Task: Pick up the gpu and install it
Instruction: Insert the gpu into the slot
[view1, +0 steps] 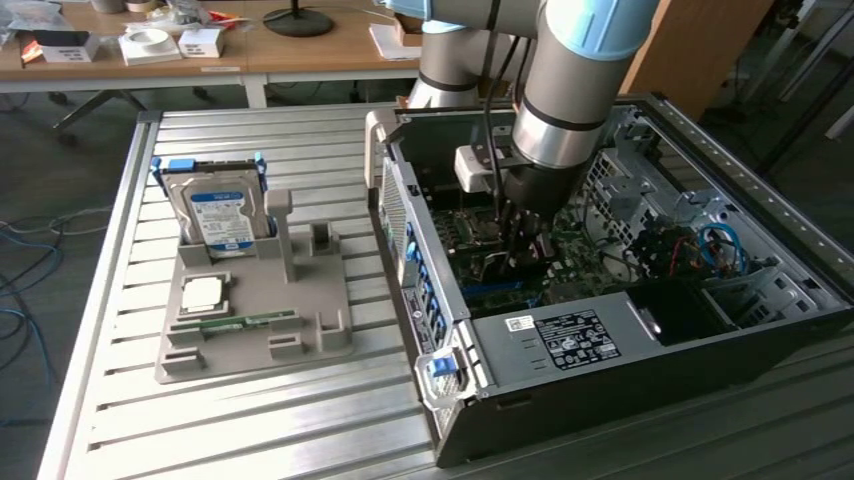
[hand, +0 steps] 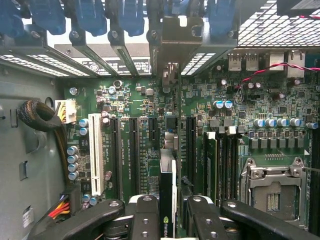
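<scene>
"Has the claw (hand: 167, 212) got the gpu (hand: 168, 187)?"

"Yes, it's clamped on it, edge-on just above the board (hand: 200, 105) inside the case (view1: 601, 420). I'd hold it upright, bracket toward the rear openings, and line its edge over a slot (hand: 191, 150) before pressing."

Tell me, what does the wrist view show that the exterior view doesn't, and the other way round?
Wrist view: the gripper clamped on the gpu, seen edge-on near black slots, plus a processor socket.
Exterior view: the arm reaching down into the case, and beside the case a grey tray with a hard drive and a memory stick.
Both: the green motherboard.
</scene>
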